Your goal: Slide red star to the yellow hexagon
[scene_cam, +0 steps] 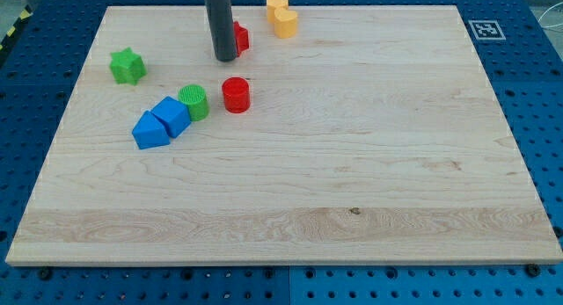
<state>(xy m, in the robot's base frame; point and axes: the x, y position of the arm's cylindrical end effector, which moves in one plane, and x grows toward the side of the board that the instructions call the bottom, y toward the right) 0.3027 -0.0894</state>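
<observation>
The red star lies near the view's top, mostly hidden behind my rod. My tip rests on the board at the star's left and bottom side, touching or almost touching it. Two yellow blocks lie to the star's right at the top edge: the nearer one, a rounded block, and the yellow hexagon just above it. A short gap separates the star from the hexagon.
A red cylinder lies below my tip. A green cylinder and two blue blocks cluster to the left. A green star lies farther left. The wooden board's top edge is close.
</observation>
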